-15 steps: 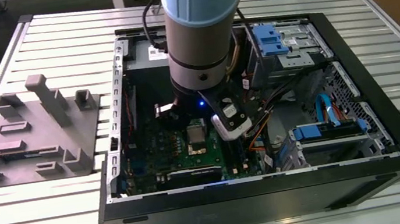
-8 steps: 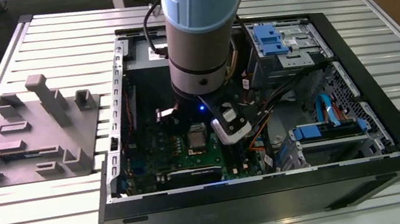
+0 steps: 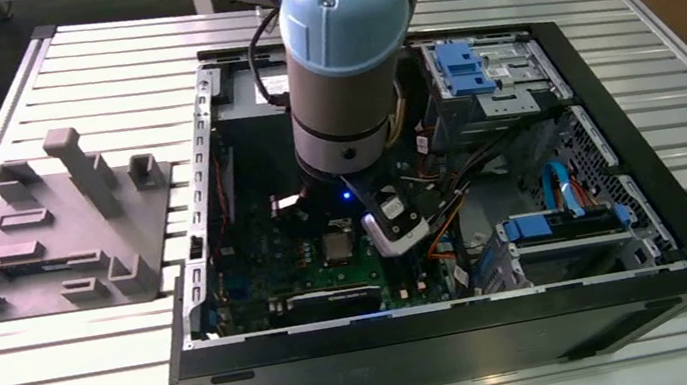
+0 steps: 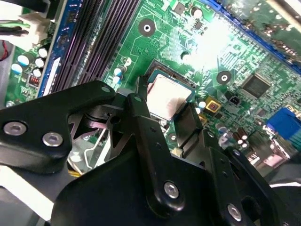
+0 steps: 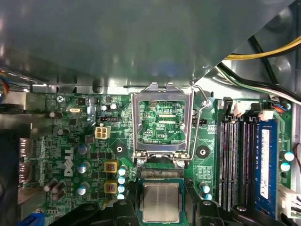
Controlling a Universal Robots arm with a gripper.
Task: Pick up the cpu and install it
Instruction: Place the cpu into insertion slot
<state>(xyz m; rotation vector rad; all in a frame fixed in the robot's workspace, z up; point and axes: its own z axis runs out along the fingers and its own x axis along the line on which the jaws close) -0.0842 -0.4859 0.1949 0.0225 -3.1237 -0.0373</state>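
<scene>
Slatted metal makes up the counter (image 3: 100,378), and on it lies an open black case (image 3: 470,326) with a grey tray (image 3: 55,243) of moulded blocks just beside it, towards the exterior view's left. My arm (image 3: 345,61) reaches down into the case over the green board (image 5: 70,155).

The cpu (image 4: 165,94) is held flat with its silver top up, just over the dark rim of the socket (image 4: 157,68). It looks a little above that rim. My tool (image 4: 164,100) is right over it and flanks it at two opposite edges, very close on both sides. The tool is clamping the cpu.

In the first wrist view the cpu (image 5: 161,202) shows again. The metal frame (image 5: 162,125) is hinged at the socket's edge and swung fully open, so bare board shows through its window. A thin wire lever (image 5: 200,117) runs along one side of the frame. Long dark memory slots (image 5: 237,160) sit near the socket on that same side. Yellow and black cables (image 5: 263,52) cross above them.
</scene>
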